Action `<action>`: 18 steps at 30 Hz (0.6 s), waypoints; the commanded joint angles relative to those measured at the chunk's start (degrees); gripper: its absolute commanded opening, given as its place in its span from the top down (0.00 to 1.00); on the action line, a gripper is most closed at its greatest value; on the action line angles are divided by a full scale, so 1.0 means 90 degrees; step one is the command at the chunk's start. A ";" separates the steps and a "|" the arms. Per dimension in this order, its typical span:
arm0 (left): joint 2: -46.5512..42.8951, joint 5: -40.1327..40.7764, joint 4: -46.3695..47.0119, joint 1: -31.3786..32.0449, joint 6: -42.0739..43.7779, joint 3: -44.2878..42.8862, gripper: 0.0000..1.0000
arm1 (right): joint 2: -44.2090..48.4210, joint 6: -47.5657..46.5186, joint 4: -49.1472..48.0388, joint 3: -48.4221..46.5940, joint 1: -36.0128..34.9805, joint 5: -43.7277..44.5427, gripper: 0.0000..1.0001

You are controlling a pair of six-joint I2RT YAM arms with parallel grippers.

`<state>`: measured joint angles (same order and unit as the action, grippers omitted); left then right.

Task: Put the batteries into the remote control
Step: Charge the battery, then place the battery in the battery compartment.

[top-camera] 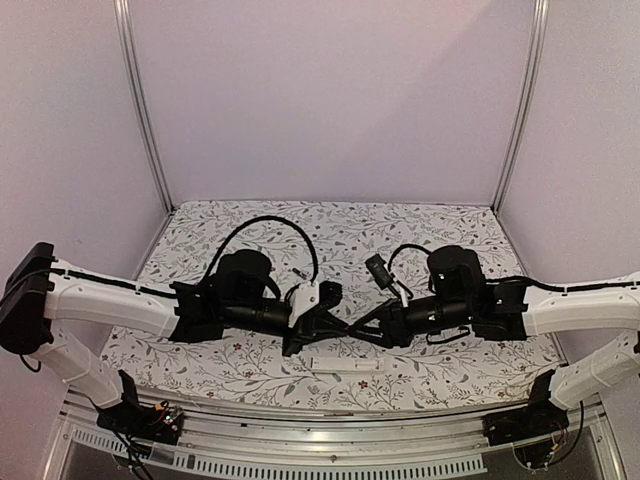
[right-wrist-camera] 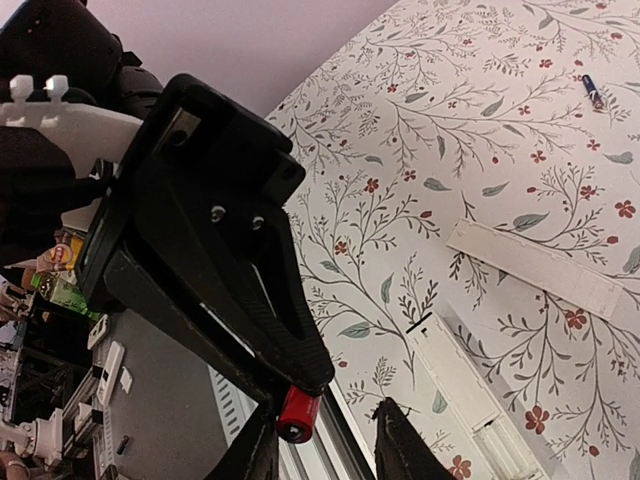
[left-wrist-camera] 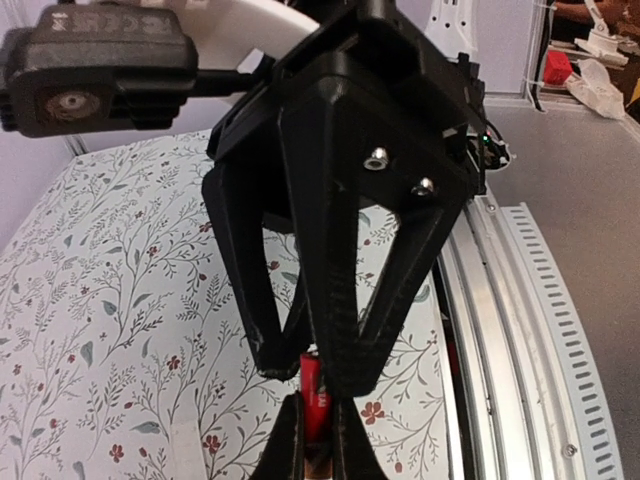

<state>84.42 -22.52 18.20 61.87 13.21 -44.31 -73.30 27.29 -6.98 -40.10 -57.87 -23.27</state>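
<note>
My left gripper (left-wrist-camera: 318,408) is shut on a red battery (left-wrist-camera: 316,385), held nearly level above the table. It also shows in the right wrist view (right-wrist-camera: 315,372), with the battery (right-wrist-camera: 298,415) sticking out of its tip. My right gripper (right-wrist-camera: 325,418) is open, its jaws either side of that battery, which lies against the left finger (right-wrist-camera: 255,450). Both grippers meet mid-table in the top view, left (top-camera: 336,325) and right (top-camera: 360,322). The white remote control (right-wrist-camera: 465,385) lies below with its battery bay up; it also shows in the top view (top-camera: 343,365).
A thin flat white cover strip (right-wrist-camera: 535,268) lies on the floral cloth (right-wrist-camera: 450,130) beyond the remote. A small dark thin cylinder (right-wrist-camera: 593,92) lies farther off. The metal rail (left-wrist-camera: 520,330) of the table's near edge runs close beneath the grippers.
</note>
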 commanded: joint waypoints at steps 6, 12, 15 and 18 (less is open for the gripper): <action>0.0116 -0.0002 0.0378 0.0065 -0.0204 0.0090 1.00 | -0.0032 -0.0146 -0.0230 -0.0113 -0.0043 0.0061 0.76; 0.0246 0.0098 0.0144 0.0064 -0.0155 -0.0048 1.00 | 0.0195 -0.0118 -0.0114 0.0060 -0.0045 0.0407 0.68; 0.0419 0.0129 0.0060 0.0060 -0.0187 -0.0168 1.00 | 0.0536 -0.0122 0.0214 0.0140 -0.0032 0.0843 0.62; 0.0727 0.0082 -0.0011 0.0063 -0.0208 -0.0385 1.00 | 0.0842 0.0018 0.0714 0.0252 0.0249 0.1243 0.58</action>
<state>87.70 -21.74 19.00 61.87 11.90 -44.84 -69.97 26.72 -6.11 -39.42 -57.82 -18.31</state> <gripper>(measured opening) 0.042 0.404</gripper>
